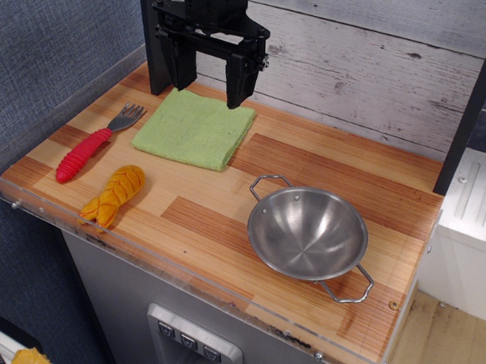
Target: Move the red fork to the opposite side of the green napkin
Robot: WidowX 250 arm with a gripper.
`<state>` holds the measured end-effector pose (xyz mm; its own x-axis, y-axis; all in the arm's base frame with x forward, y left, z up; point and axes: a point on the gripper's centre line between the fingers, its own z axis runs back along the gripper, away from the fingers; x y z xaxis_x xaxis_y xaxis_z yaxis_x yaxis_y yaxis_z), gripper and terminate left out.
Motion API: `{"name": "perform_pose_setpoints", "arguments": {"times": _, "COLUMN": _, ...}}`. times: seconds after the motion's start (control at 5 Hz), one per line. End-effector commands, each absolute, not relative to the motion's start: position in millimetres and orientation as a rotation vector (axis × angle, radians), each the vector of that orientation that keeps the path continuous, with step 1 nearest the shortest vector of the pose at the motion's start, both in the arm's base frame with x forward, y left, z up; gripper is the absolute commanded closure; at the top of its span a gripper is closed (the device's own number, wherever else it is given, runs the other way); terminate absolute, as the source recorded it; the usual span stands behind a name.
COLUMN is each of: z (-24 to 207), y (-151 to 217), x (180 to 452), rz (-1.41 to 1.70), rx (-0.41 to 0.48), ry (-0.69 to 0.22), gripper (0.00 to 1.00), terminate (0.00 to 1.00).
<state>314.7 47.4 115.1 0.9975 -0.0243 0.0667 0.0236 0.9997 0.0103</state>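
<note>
The red fork (pixel 93 145) lies on the wooden table to the left of the green napkin (pixel 196 128), its grey tines pointing up-right toward the napkin's left corner. The napkin lies flat near the back of the table. My black gripper (pixel 210 95) hangs open above the napkin's far edge, with one finger over its back left and the other over its back right corner. It holds nothing and is well apart from the fork.
An orange-yellow ridged plush piece (pixel 115 195) lies just in front of the fork. A steel bowl (pixel 307 232) with wire handles stands at the front right. A clear acrylic rim (pixel 82 224) edges the table's front and left. A grey plank wall stands behind.
</note>
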Motion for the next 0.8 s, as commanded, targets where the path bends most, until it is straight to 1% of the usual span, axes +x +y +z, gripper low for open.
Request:
{"name": "perform_pose_setpoints", "arguments": {"times": 0.0, "z": 115.1, "y": 47.4, "x": 314.7, "rz": -0.024, "rx": 0.01, "ry": -0.067, "gripper": 0.0, "terminate": 0.0}}
{"name": "perform_pose_setpoints", "arguments": {"times": 0.4, "z": 98.4, "y": 105.7, "x": 298.7, "rz": 0.077, "rx": 0.01, "ry": -0.03, "gripper": 0.0, "terminate": 0.0}}
{"name": "perform_pose_setpoints", "arguments": {"times": 0.6, "z": 88.2, "y": 134.6, "x": 290.3, "rz": 0.071, "rx": 0.092, "ry": -0.025, "gripper": 0.0, "terminate": 0.0}}
